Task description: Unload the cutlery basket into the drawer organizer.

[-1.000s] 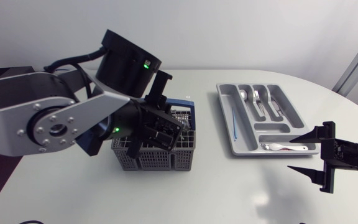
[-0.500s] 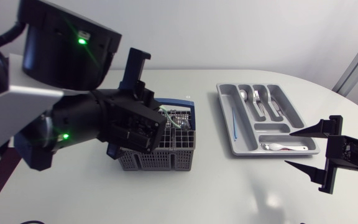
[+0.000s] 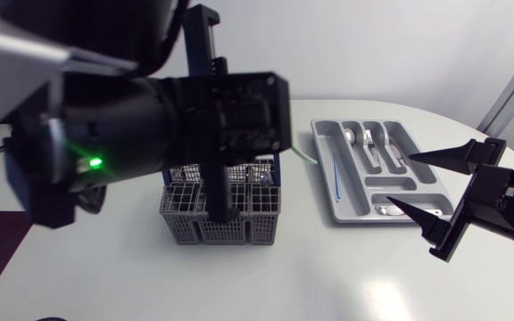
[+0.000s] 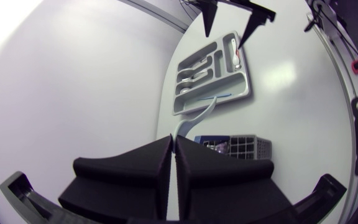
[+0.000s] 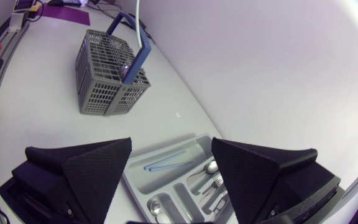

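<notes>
White table (image 3: 266, 276), grey basket (image 3: 221, 218) near its middle
Left gripper (image 4: 173, 146), above the basket, pinches a pale utensil (image 4: 194, 117); right gripper (image 5: 171, 141) gapes wide beyond the organizer (image 3: 389, 185), which lies right of the basket

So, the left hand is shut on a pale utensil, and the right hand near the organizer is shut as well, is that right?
Not quite: the right hand is open, spread wide with nothing in it, as the right wrist view shows. The left hand is indeed shut on a pale utensil, and the right hand is near the organizer.
</notes>
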